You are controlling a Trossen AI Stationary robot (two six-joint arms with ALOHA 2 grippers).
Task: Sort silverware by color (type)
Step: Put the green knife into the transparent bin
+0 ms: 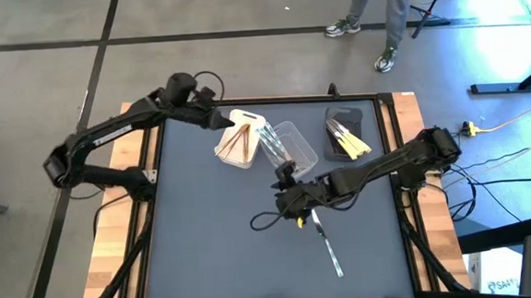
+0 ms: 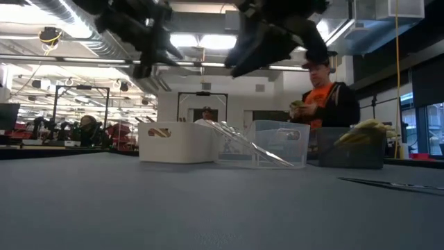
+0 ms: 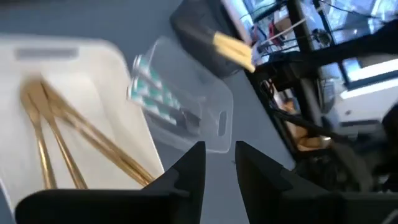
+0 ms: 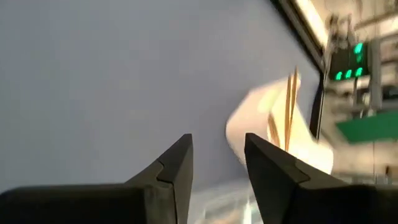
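Tan-orange wood-like silverware (image 1: 239, 143) lies in the white tub (image 1: 226, 150). It also shows in the left wrist view as tan pieces (image 3: 56, 134). Teal-and-white-handled silverware (image 1: 274, 144) leans out of the clear tub (image 1: 304, 151), and yellow silverware (image 1: 350, 144) sticks out of the dark grey tub (image 1: 345, 116). One piece lies flat on the mat. My left gripper (image 1: 225, 121) hovers over the white tub's far end, open by a narrow gap (image 3: 219, 158) and empty. My right gripper (image 1: 284, 180) hangs above the mat just near the clear tub, open (image 4: 217, 155) and empty.
The three tubs stand in a row near the far edge of the dark mat (image 1: 207, 245). Bare mat lies to the near left. A person in an orange shirt (image 2: 326, 97) stands beyond the table, and the same person's legs (image 1: 386, 12) show on the floor past the far edge.
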